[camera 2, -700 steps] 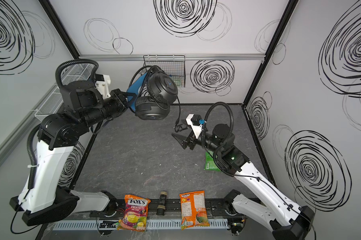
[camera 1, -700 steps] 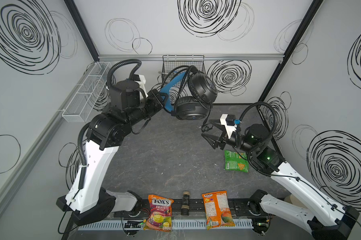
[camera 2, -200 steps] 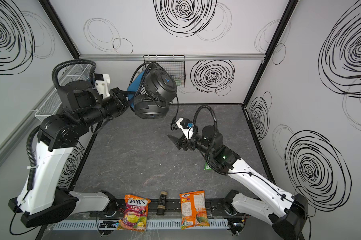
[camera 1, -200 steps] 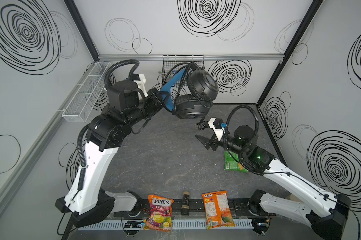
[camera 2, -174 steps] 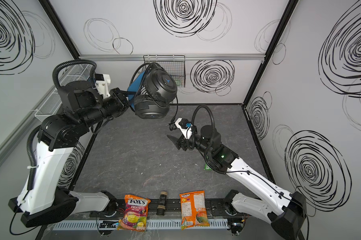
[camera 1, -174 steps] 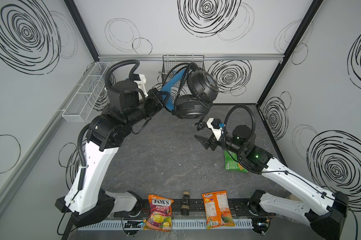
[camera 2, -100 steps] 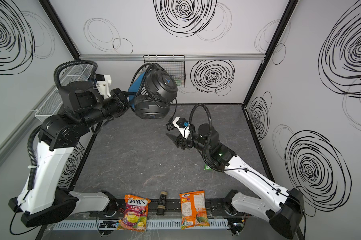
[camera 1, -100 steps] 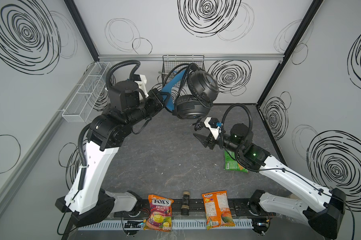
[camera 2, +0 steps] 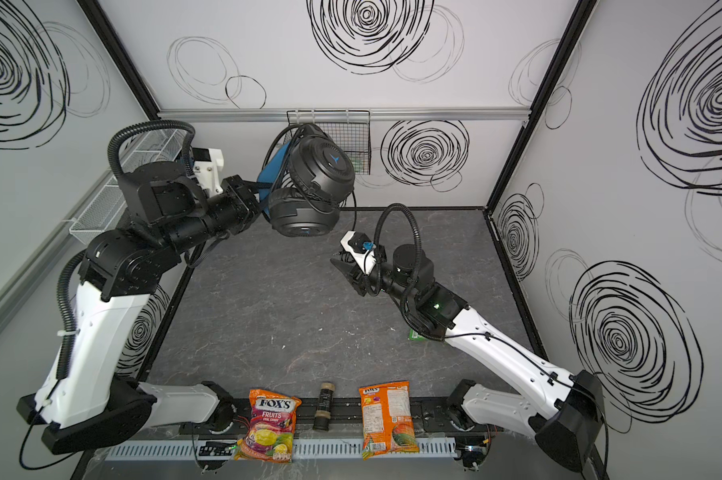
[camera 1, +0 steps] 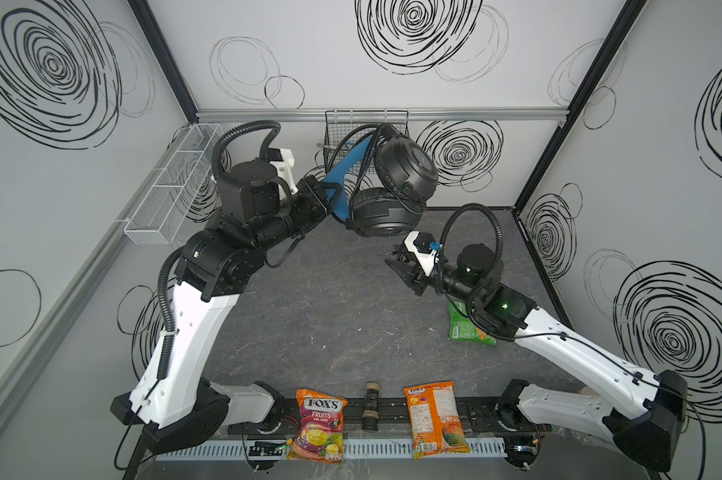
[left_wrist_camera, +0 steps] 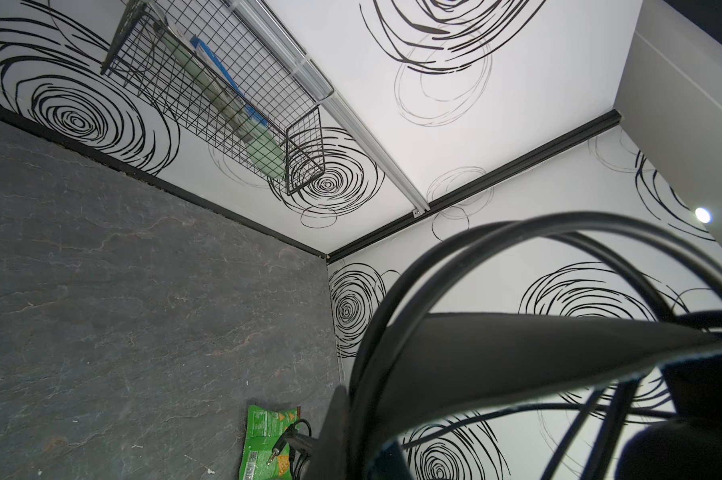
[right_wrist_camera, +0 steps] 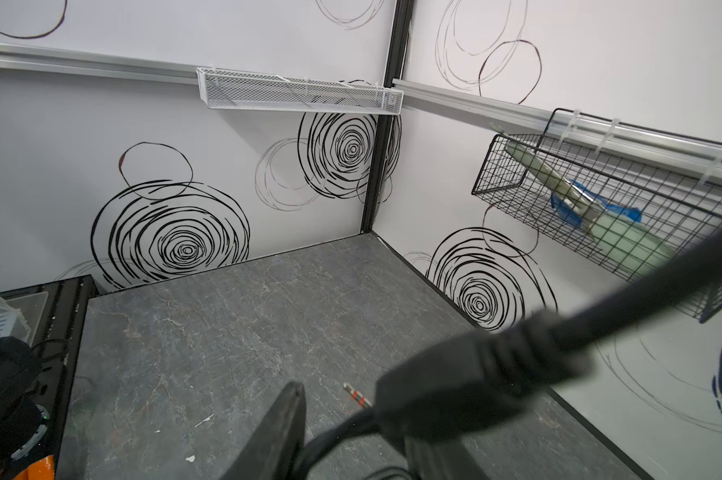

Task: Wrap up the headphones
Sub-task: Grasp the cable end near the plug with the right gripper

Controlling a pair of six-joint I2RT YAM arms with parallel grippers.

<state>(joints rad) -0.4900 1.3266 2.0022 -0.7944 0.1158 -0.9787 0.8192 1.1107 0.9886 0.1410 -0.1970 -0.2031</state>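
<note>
- The headphones [camera 1: 392,195] are held in the air over the back edge of the worktop [camera 1: 330,324], just in front of the wire basket [camera 1: 396,120]. The left gripper [camera 1: 329,194] is clamped on their blue strap [camera 1: 351,162].
- The right gripper [camera 1: 396,266] is placed lower, over the back right part of the worktop. Its jaws are part way apart with the thick piece of the cable [right_wrist_camera: 467,382] between them, and no firm grip is seen.
- If the jaws are closed beside the thick piece, the cable may be dropped, and the turns laid across the ear cups may be loosened.
- If the cable is pulled too hard, the headphones may be dragged out of the strap grip or swung into the wire basket.
</note>
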